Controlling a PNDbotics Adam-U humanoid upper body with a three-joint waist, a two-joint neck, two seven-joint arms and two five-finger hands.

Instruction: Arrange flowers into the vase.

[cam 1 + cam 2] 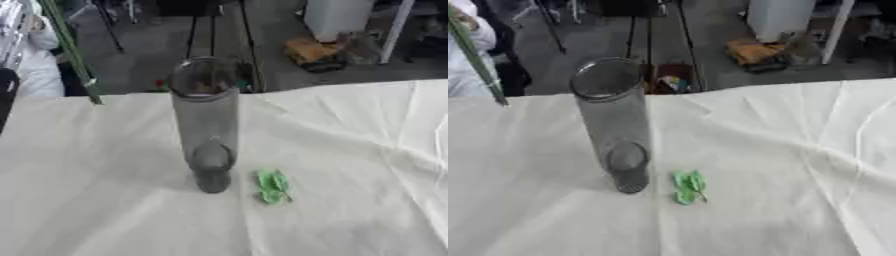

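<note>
A tall, smoky-grey see-through vase (206,120) stands upright on the white tablecloth (350,150), a little left of the middle. Its mouth is open and I see nothing inside. A small green leaf (273,186) lies flat on the cloth just right of the vase's base. A long green stem (72,55) slants down from the top left edge, and its lower end hangs over the table's far left edge, well left of the vase. Its upper end leaves the picture, so what holds it is hidden. Only part of my left hand shows, at the left edge of the left eye view.
The cloth is creased, with ridges running toward the right side. Past the table's far edge (350,86) lie the floor, dark metal legs (201,35), an orange object (308,52) and a white box (337,17). A person in white (31,60) stands at the far left.
</note>
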